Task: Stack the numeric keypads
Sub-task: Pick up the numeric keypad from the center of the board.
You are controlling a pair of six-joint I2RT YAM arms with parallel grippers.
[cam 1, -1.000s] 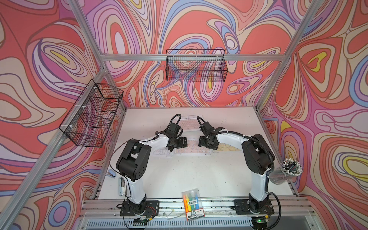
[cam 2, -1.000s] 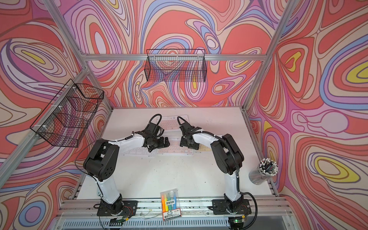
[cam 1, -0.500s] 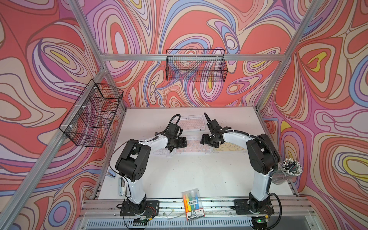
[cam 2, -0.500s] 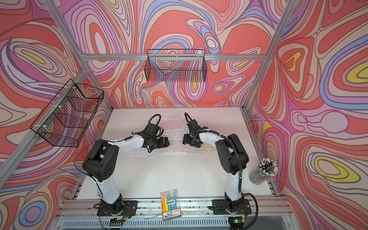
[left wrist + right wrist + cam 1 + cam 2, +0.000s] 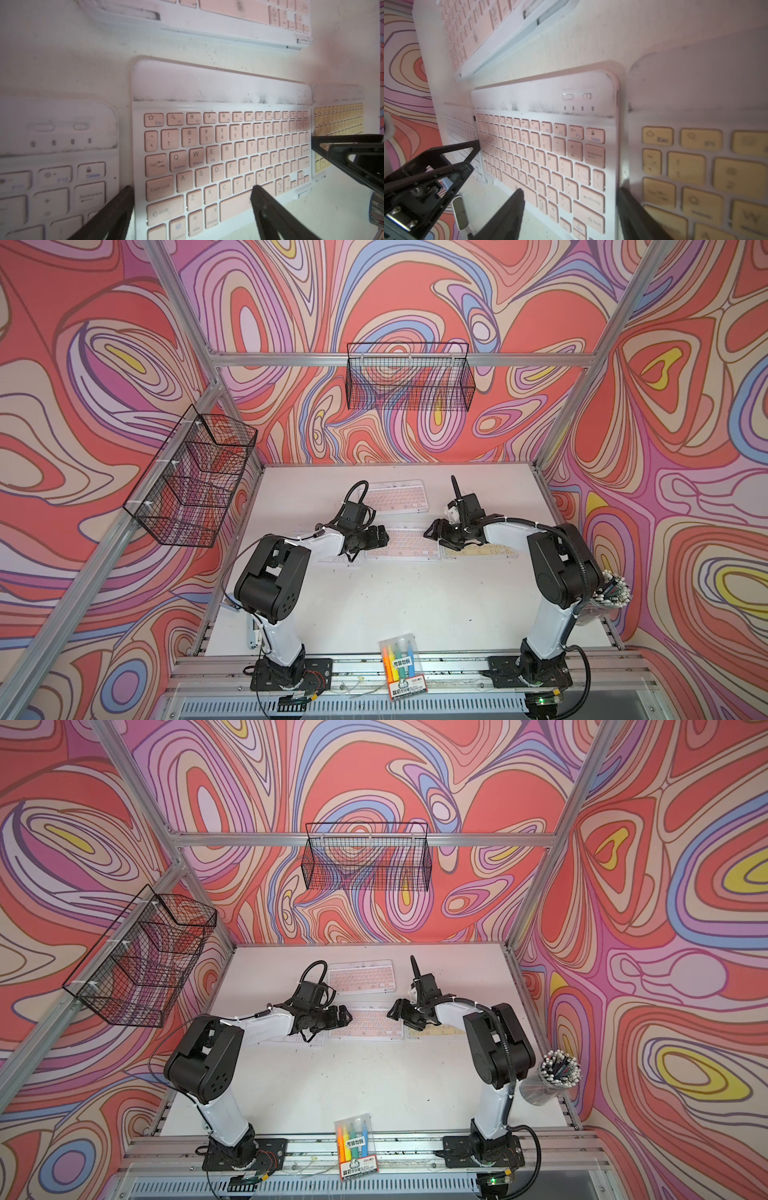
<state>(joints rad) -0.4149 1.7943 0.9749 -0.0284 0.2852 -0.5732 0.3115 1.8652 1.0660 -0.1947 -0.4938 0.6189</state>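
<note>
Right gripper [image 5: 570, 190] rotated, jaws spread, left gripper [image 5: 192, 187] spread, pink keypad [image 5: 228, 145] reads "Caps Lock"

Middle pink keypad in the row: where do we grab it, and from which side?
Probably its two short ends, one gripper from each side: the middle pink keypad lies flat between the two grippers. Its short ends sit close beside the white keypad and yellow keypad, leaving slim gaps for jaws.
</note>
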